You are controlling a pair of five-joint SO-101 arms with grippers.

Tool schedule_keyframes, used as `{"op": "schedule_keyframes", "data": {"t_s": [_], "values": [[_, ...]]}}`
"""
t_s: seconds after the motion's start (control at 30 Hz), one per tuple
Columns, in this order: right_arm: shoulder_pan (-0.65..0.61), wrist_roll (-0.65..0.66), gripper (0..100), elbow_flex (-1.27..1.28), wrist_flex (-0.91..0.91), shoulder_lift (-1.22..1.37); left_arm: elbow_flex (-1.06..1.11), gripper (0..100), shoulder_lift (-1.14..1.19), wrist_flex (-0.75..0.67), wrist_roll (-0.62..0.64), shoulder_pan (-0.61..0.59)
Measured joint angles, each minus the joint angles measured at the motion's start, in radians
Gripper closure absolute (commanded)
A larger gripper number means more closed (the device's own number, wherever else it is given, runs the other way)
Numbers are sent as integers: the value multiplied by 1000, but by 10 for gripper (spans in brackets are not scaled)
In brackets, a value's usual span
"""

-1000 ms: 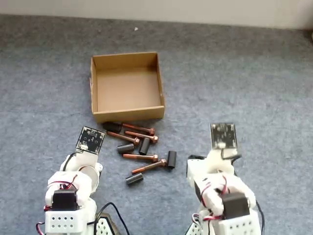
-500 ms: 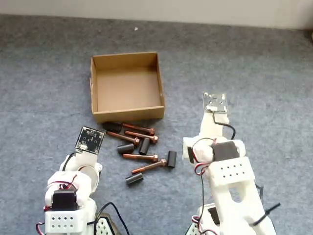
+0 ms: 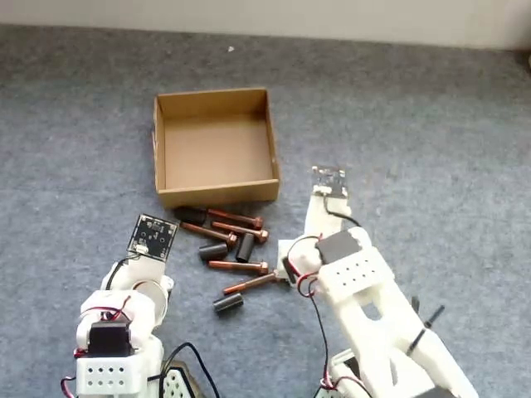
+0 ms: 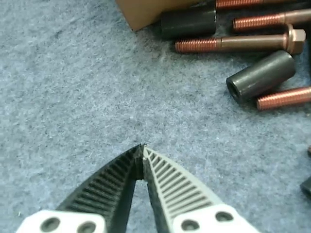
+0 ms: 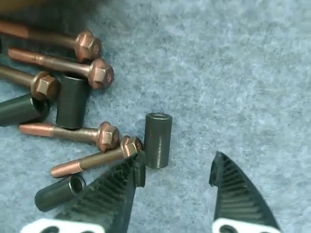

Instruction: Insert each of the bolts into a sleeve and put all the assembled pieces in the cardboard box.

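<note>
Several copper bolts and black sleeves lie loose on the carpet in front of the cardboard box, which holds nothing. My right gripper is open and hangs over the pile's right edge. One black sleeve lies just beyond its fingertips, beside a bolt head. The right arm stretches out over that spot in the high view. My left gripper is shut on nothing and hovers over bare carpet, short of a sleeve and a bolt.
Grey carpet covers the whole floor, with open room to the right of the box and behind it. A corner of the box shows in the left wrist view. The left arm is folded at the near left.
The right arm has unfolded and swung forward and to the left, bringing its gripper over the right side of the pile. The left arm and the parts have not moved.
</note>
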Motion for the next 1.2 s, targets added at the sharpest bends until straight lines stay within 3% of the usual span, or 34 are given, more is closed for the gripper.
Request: {"op": "schedule_keyframes", "data": {"t_s": [0.6, 0.9, 1.2], "values": [[-3, 0, 785, -26, -207, 305, 0, 994, 0, 0, 0, 0], [3, 25, 988, -40, -203, 342, 0, 994, 0, 0, 0, 0], [-2, 104, 992, -52, -121, 330, 0, 994, 0, 0, 0, 0]]}}
